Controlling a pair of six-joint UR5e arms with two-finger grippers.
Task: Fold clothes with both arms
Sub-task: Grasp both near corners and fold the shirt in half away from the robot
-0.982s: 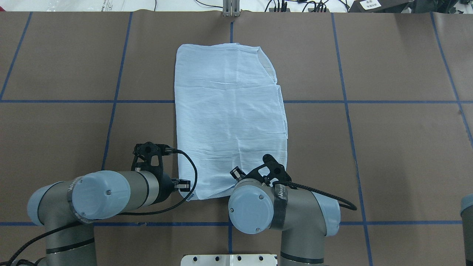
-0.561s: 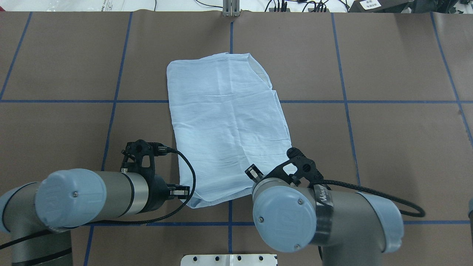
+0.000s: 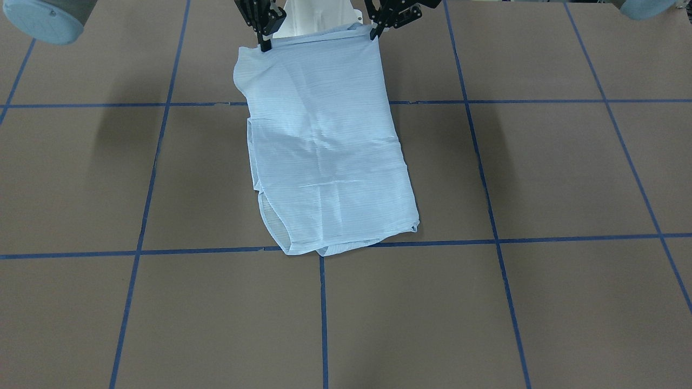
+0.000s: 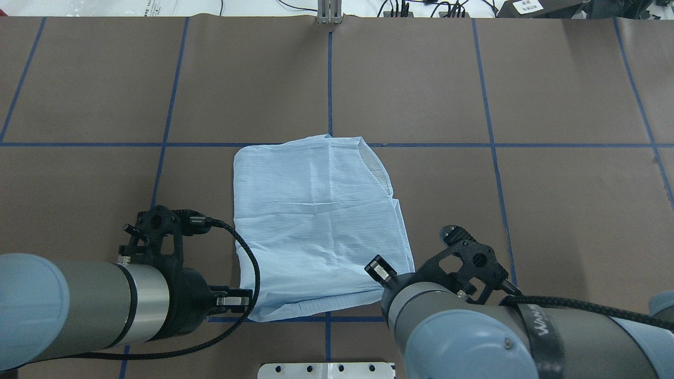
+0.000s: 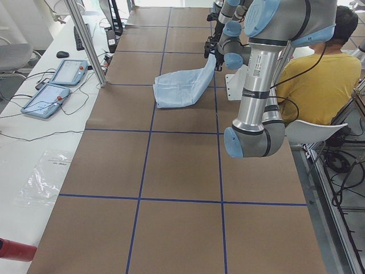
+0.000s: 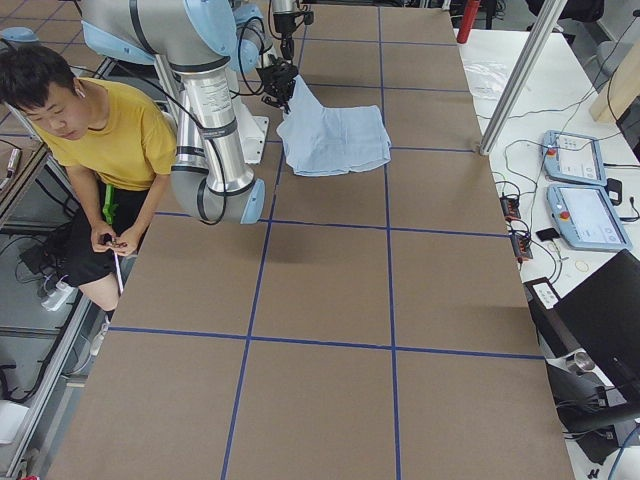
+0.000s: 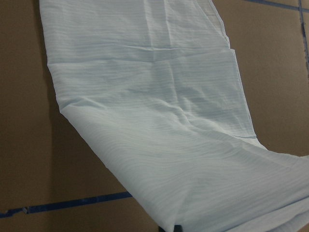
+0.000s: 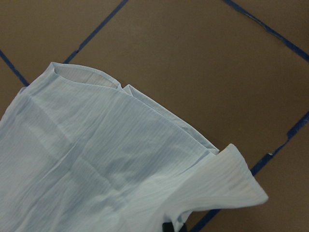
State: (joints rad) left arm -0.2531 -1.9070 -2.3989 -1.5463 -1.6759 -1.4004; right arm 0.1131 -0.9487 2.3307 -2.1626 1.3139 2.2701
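Left tool (image 3: 374, 33), right tool (image 3: 264, 44) pinching shirt (image 4: 316, 221) near corners; hold hem taut, level, move together over desk (image 4: 553, 210).

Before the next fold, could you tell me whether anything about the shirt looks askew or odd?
Slightly: the shirt, gripped by left gripper and right gripper, lies skewed to the grid lines, and a lower layer's curved hem pokes out at its far end.

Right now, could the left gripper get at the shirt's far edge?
Probably not: the left gripper is shut on the near corner of the shirt, lifted off the table. Nothing blocks the way, but it would have to let go first.
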